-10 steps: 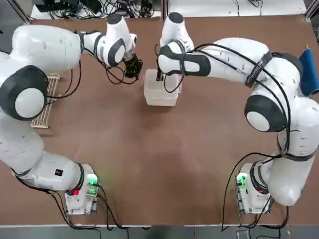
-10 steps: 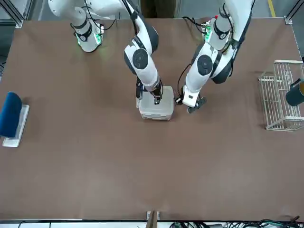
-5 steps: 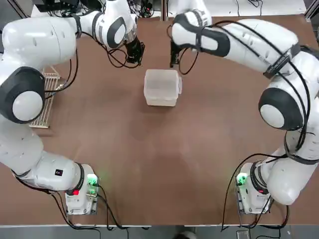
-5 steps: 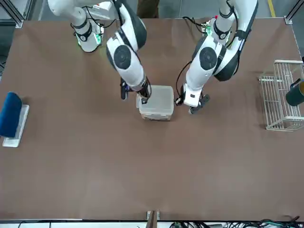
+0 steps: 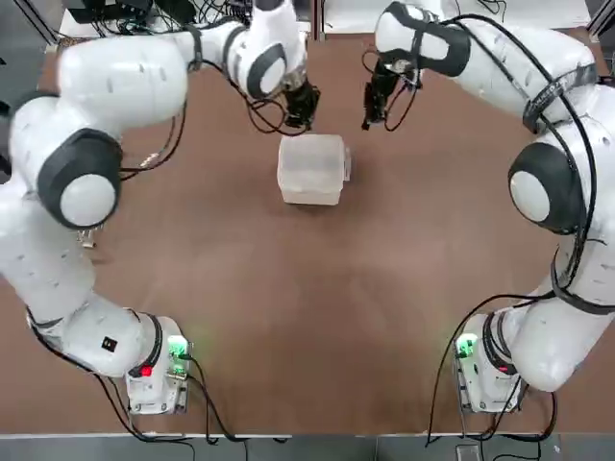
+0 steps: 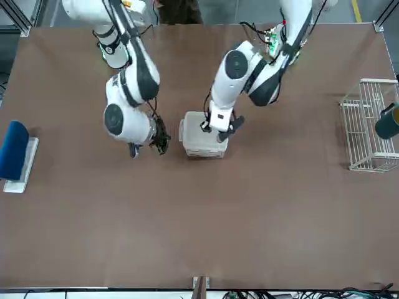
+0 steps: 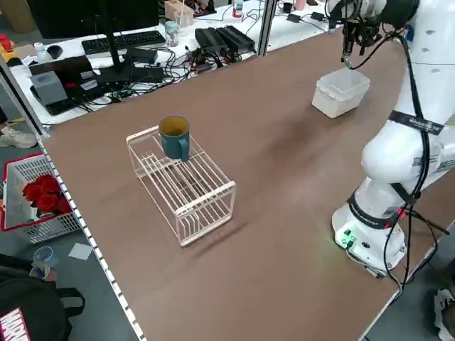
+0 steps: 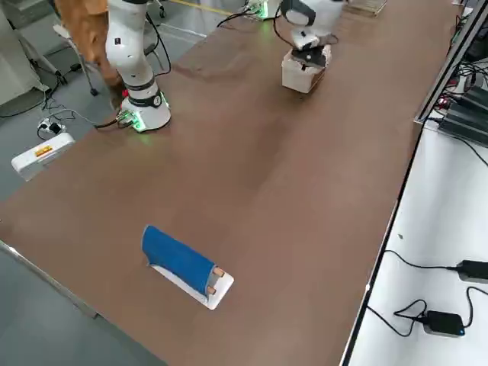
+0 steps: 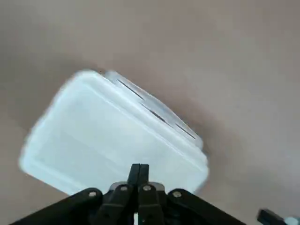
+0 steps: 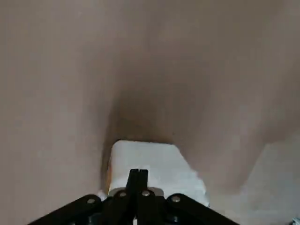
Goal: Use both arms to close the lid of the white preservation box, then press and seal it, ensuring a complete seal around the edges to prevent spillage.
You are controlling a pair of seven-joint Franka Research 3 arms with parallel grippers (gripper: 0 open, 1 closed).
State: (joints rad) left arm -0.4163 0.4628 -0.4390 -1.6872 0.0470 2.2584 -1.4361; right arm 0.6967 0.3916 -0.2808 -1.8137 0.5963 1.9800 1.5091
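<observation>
The white preservation box [image 5: 310, 169] stands in the far middle of the table with its lid [image 6: 204, 128] lying flat on top. My left gripper [image 5: 305, 109] is shut on nothing and hangs above the box's far edge; in the left wrist view its fingertips [image 9: 139, 171] are pressed together, with the box [image 9: 108, 136] some way below. My right gripper [image 5: 371, 109] is shut too and hovers off the box's far right corner, apart from it. In the right wrist view a corner of the box [image 10: 150, 161] shows past the shut fingers [image 10: 138, 177]. The lid's edges look level with the box rim.
A white wire rack [image 6: 369, 128] holding a teal mug [image 6: 387, 121] stands at my left side of the table. A blue roll on a white base [image 6: 15, 154] lies at my right side. Keyboards and cables [image 7: 142, 53] lie beyond the far edge.
The right gripper has lifted off the lid and swung to the far right of the box. The left gripper has moved from the box's left side to above its far edge.
</observation>
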